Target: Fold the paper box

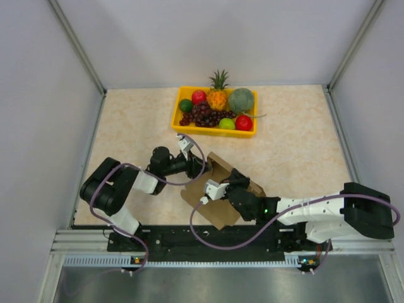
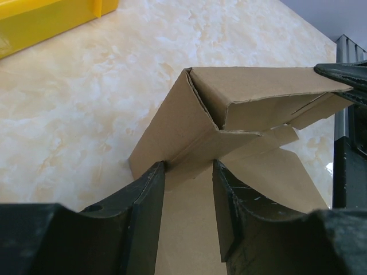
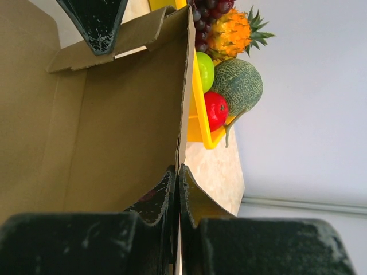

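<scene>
Near the bottom centre of the top view, a half-folded paper box (image 1: 218, 211) sits between the two grippers.
The box rests on the table (image 1: 132, 126), close to its front edge and well apart from the yellow tray (image 1: 178, 117) of fruit (image 1: 203, 112) at the upper middle. One side wall stands up with a flap bent over it, and another panel lies flat. The right gripper (image 3: 178, 172) is clenched on the edge of a standing wall, its two fingers pressed on both sides of the cardboard. The left gripper (image 2: 188, 169) is released: its fingers (image 2: 150, 200) are spread apart, with a flat panel of the box between them, at the foot of the raised corner.
</scene>
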`<state>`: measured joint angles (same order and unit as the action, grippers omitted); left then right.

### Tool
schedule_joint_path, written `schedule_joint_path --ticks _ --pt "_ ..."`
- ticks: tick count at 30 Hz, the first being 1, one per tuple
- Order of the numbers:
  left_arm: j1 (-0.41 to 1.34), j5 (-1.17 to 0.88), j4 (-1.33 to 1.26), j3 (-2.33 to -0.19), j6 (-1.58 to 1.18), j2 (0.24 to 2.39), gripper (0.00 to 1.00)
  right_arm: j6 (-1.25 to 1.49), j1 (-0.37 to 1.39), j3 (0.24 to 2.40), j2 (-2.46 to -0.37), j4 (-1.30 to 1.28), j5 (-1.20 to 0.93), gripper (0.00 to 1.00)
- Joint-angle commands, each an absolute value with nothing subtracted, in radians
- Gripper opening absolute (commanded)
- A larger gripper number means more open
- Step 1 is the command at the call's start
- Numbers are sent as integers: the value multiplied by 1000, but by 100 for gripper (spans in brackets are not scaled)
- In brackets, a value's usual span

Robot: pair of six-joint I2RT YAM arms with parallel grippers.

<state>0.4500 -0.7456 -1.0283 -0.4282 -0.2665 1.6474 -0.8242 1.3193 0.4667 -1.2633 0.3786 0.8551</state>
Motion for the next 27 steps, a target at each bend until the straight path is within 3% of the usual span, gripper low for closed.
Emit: schedule_joint_path --ticks 1,6,14,23,27 --pt "468 -721 -1132 -472 -279 1674 42 -723 1327 459 -1282 195 709 0" --pt "471 -706 -1218 -453 -291 1687 40 -669 1336 486 -1267 91 666 0" --pt "479 -663 -1437 -377 -316 1727 45 -581 1338 494 -1279 46 632 0" --pt "505 -637 -1526 -400 -316 1786 34 -569 1338 491 -1296 52 621 0" --pt "506 -634 -1519 -387 -310 1761 36 -555 1341 495 -1339 51 649 0"
